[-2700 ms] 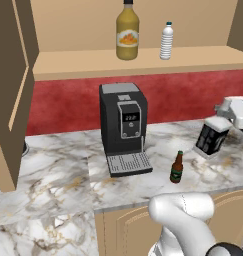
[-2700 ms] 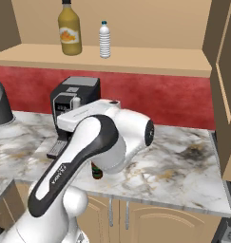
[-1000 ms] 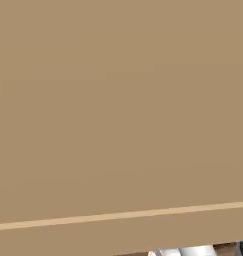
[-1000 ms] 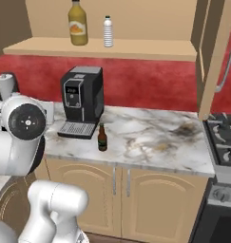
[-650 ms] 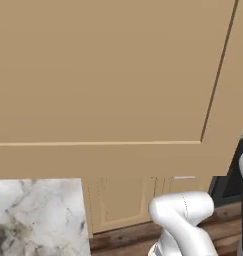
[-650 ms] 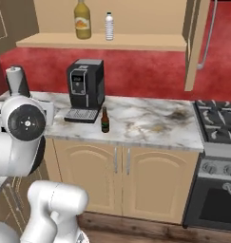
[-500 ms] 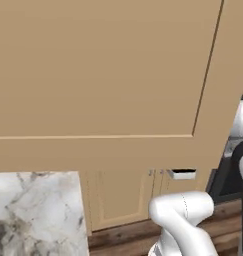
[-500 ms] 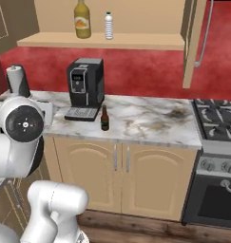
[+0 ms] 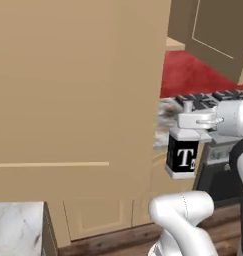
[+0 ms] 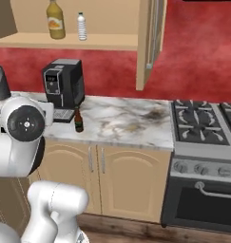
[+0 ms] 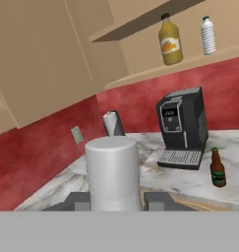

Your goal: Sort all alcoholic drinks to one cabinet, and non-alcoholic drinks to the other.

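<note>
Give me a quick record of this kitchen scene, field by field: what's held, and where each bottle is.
held: squarish clear bottle with black white-lettered label, gripper shut on its cap
wide cabinet shelf: yellow-orange juice bottle beside small clear ribbed water bottle
marble counter: small brown beer bottle, upright, next to the black coffee machine
stove: right of the counter
</note>
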You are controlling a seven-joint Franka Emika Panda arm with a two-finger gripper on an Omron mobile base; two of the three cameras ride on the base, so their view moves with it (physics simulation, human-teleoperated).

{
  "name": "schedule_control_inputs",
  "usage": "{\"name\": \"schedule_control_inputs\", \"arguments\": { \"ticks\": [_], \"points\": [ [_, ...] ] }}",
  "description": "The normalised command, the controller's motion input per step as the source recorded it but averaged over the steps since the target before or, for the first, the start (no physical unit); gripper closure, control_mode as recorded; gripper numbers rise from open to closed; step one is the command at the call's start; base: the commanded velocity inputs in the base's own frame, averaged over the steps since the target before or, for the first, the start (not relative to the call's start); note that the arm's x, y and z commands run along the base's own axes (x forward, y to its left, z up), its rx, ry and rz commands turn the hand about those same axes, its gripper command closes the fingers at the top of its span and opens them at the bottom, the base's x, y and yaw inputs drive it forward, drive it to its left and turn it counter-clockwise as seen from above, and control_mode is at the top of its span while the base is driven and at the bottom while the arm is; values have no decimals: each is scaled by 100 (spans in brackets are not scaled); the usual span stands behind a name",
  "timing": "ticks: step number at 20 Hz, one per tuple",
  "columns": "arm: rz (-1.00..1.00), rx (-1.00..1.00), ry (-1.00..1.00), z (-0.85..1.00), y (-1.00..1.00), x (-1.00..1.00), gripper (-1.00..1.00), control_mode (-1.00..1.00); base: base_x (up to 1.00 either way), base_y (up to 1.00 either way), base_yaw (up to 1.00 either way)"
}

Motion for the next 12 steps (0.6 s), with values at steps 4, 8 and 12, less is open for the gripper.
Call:
{"name": "schedule_control_inputs", "arguments": {
  "ticks": [4, 8, 12],
  "points": [
    [0, 0, 0, 0, 0, 0, 100, 100, 16, -8, 24],
    [0, 0, 0, 0, 0, 0, 100, 100, 13, 1, 37],
    [0, 0, 0, 0, 0, 0, 100, 100, 39, 2, 51]
  ]
}}
